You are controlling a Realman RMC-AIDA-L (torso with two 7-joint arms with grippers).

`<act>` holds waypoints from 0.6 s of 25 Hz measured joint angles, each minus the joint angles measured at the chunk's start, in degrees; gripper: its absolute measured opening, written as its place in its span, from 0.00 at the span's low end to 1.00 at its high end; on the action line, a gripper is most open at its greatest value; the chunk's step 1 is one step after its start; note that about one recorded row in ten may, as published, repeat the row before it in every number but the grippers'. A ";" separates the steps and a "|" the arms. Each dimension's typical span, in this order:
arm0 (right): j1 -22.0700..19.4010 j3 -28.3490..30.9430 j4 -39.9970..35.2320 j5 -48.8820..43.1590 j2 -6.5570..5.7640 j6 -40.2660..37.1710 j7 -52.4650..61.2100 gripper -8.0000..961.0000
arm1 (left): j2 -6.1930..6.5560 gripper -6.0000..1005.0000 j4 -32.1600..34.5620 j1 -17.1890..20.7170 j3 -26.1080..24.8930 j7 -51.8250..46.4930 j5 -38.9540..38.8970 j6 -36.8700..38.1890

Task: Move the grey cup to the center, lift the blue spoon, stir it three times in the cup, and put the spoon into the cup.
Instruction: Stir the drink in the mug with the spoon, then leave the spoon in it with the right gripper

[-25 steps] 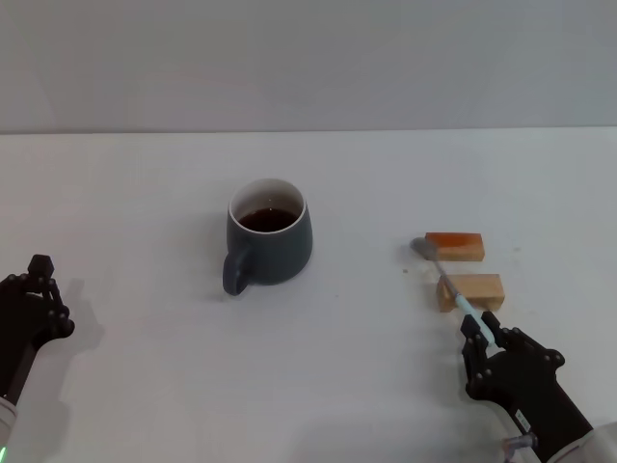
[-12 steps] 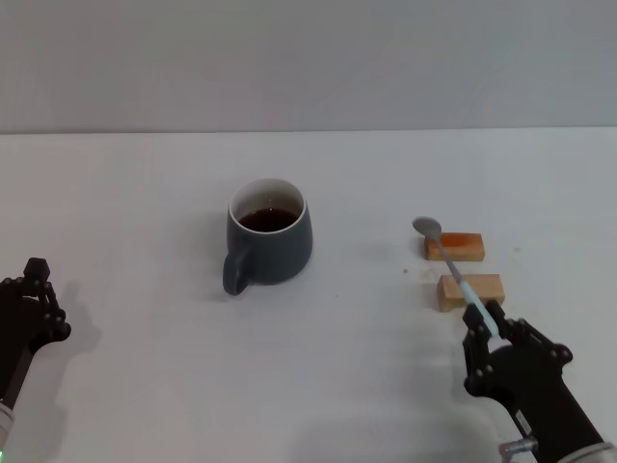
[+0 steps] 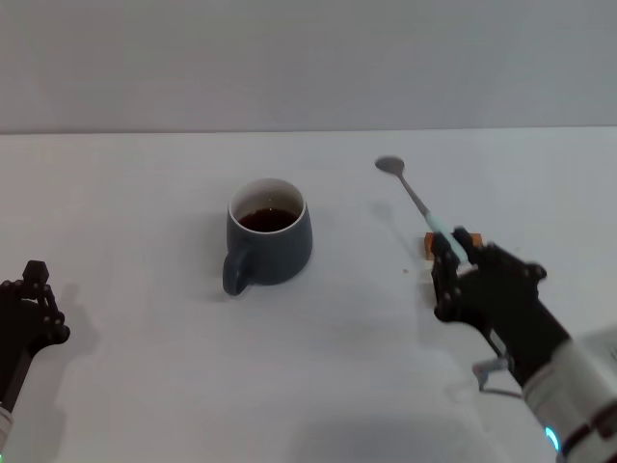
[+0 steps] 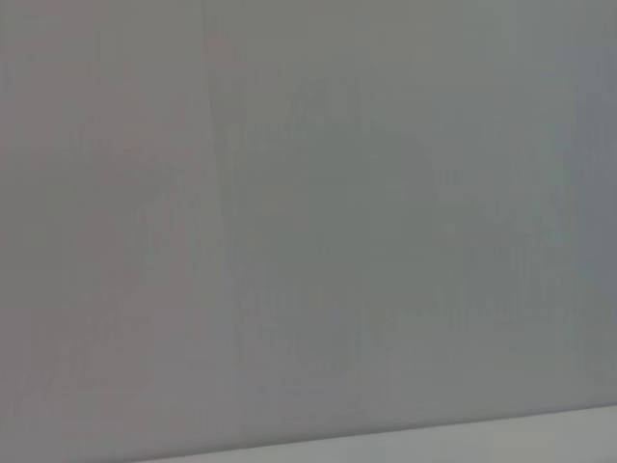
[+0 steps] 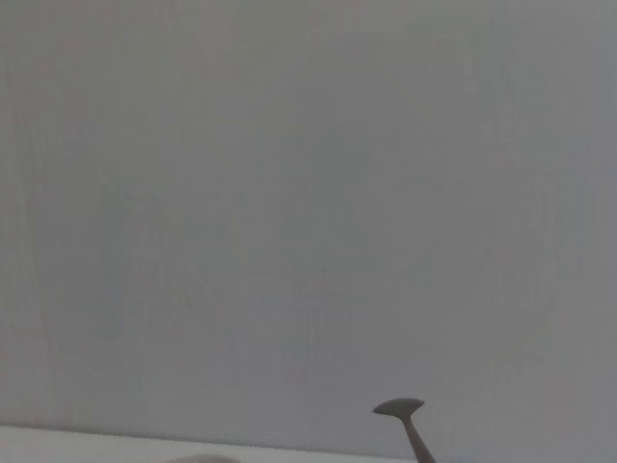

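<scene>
Grey cup point(image 3: 269, 244) sits pretty much in the middle of the white table point(image 3: 145, 183), handle pointing toward about 7 o'clock, dark brown liquid inside. Off at its 3 o'clock the right gripper point(image 3: 453, 262) is up off the table with its fingers clamped on the pale blue end of the blue spoon point(image 3: 416, 202). That spoon sticks out of the grip slanting toward 11 o'clock, metal bowl end highest and well clear of the cup, nowhere near the rim. Right wrist camera only catches the bowl end point(image 5: 399, 408) against a plain wall. Peeking out just behind the gripper is a bit of wooden block point(image 3: 428, 242). Left gripper point(image 3: 34, 301) is parked way out at the cup's 8 o'clock near the table edge, its fingers shut on nothing.
</scene>
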 joint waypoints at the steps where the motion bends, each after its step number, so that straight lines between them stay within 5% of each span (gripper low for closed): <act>1: -1.11 2.52 2.71 0.42 -0.12 3.40 -3.57 0.18 | 0.00 0.00 0.00 0.01 0.00 0.00 0.00 0.00; 8: -8.14 14.66 14.46 2.60 2.80 20.85 -21.18 0.18 | 0.00 0.00 0.01 0.03 0.00 0.00 0.04 -0.01; 15: -13.35 20.13 22.60 1.19 3.45 30.41 -27.44 0.18 | 0.03 0.00 0.01 -0.31 0.00 0.00 -0.14 -0.17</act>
